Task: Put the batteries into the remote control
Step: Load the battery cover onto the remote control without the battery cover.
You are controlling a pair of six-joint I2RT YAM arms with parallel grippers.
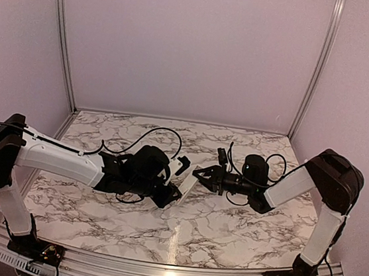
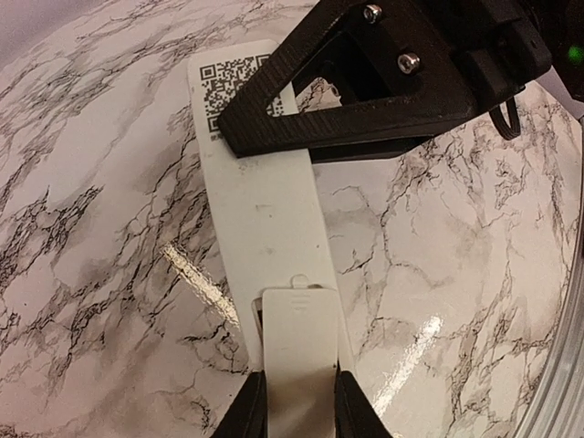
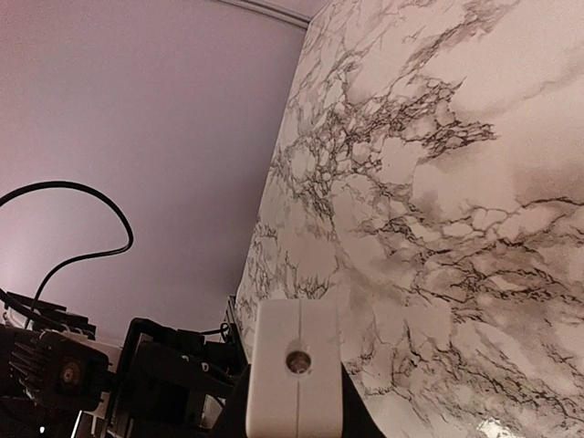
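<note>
Checking the black two-finger left hand (image 2: pixel 299 406) first: state and contents? (Inspector)

Closed on the slim white rectangular plastic remote control's battery cover. Its two fingers (image 2: pixel 251 415) press the long edges of the white plastic battery cover (image 2: pixel 301 342). (Assistant)

Which face shows? (Inspector)

The back. The battery cover lies over its slot; whether it is latched I cannot tell. A black-and-white QR-code label (image 2: pixel 233 82) marks the far end. (Assistant)

And the black right hand (image 3: pixel 294 406)? (Inspector)

Clamped on the remote control itself, at the labelled end. In the left wrist view one triangular black finger (image 2: pixel 365 91) lies across part of the label. The right wrist view looks straight at the remote control's end face, with a small round hole in its middle and dark fingers tight on either side. (Assistant)

Overall position? (Inspector)

Seen from overhead, both arms reach inward and the remote control spans between the two hands, tilted, over the middle of the white, black-veined marble table (image 2: pixel 438 274). Whether it touches the table I cannot tell. (Assistant)
</note>
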